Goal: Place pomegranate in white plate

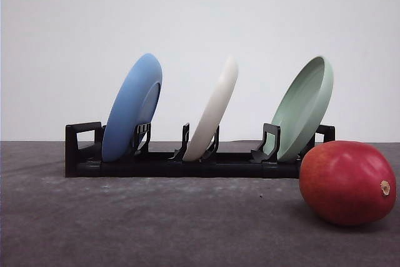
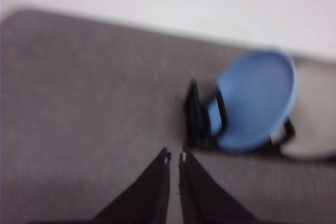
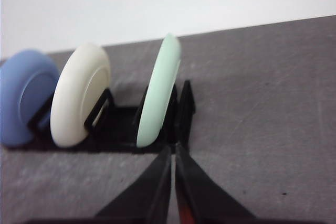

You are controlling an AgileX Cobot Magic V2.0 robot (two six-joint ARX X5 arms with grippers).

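Left wrist view blurred — white plate (image 2: 310, 148) edge-cropped

On the bench (image 1: 125, 223) a rack (image 1: 181, 161) holds three plates on edge. The white plate (image 1: 214, 112) stands in the middle slot. The pomegranate (image 1: 347, 182) lies before the rack's right end.

A plain white wall (image 1: 200, 17) fills the background, evenly lit and without marks or windows. Below it stretches a dark grey tabletop (image 1: 156, 223) with a slightly mottled, matte surface, meeting the wall in a straight horizontal line. Soft shadows lie on the grey surface.
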